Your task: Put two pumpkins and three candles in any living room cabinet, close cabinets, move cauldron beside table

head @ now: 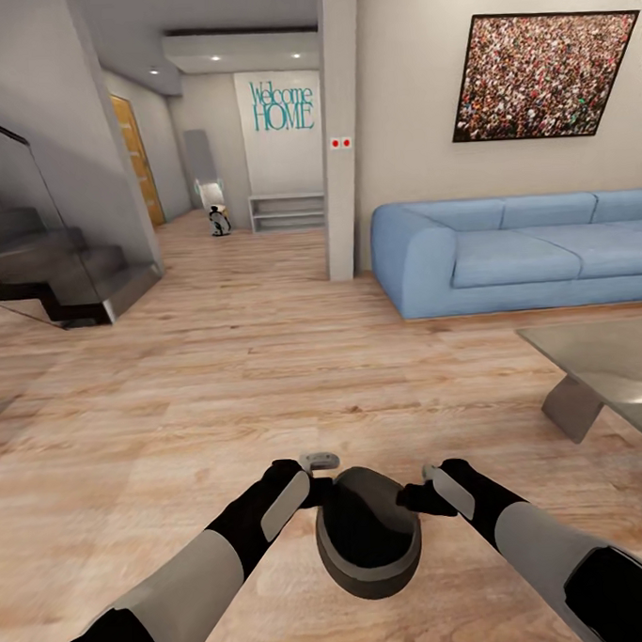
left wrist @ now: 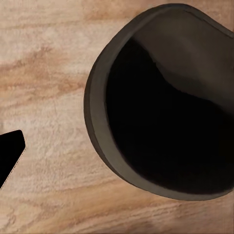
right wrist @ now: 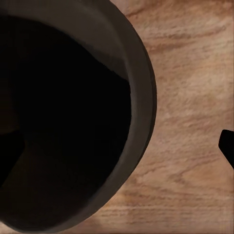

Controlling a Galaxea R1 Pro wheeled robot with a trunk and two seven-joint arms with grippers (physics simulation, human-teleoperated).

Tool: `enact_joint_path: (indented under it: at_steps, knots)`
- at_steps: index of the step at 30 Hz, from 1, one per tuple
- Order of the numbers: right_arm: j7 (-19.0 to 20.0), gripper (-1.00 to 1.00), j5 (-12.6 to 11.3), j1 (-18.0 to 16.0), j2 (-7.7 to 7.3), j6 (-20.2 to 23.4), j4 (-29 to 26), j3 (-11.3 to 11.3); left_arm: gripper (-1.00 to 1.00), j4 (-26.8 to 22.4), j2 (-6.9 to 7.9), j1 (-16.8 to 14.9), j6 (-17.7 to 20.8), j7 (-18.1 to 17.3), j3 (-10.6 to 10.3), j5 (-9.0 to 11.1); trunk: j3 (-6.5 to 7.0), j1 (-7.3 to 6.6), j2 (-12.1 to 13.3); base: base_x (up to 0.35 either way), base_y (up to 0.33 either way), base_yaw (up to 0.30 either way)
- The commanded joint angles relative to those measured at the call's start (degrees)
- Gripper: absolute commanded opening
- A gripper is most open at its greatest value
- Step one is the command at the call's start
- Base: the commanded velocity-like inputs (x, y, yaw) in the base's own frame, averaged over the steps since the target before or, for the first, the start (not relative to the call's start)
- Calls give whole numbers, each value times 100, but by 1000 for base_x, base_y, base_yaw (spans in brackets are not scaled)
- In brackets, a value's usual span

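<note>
You had a matt black cauldron (head: pixel 368 535) over light wood plank floor (head: pixel 221 383), beside a glossy, smooth-topped grey-green table (head: pixel 610 362); the blue sofa (head: pixel 524 251) looked soft and cloth-covered.

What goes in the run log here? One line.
cauldron: between both grippers | left gripper, right gripper: at rim | table: front-right

1. Cauldron (head: pixel 368 535): matte black, dark grey-brown rim; inside black.
2. Floor (head: pixel 221 383): light wood planks, tan grain streaks.
3. Sofa (head: pixel 515 250): pale blue.
4. Table (head: pixel 606 363): grey-green top, grey legs.
5. Picture (head: pixel 545 74): multicolour speckle, black frame.
6. Wall text (head: pixel 281 105): teal on white.
7. Arms: black w/ grey panels.
8. Door (head: pixel 136 161): orange-brown wood.
</note>
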Motion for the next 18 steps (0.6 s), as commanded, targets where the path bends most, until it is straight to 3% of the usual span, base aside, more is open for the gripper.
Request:
enact_joint_path:
  at_steps: [1, 18]
  knots:
    - [-49, 100, -61, -2, -7, 18, -18, 39, 100, -4, 0, -5, 5, 53, -15, 58, -6, 0, -2, 76, 57, -100]
    - [-49, 100, -61, -2, -7, 18, -18, 39, 100, -4, 0, -3, 5, 45, -16, 175, -6, 0, -2, 48, 29, -13]
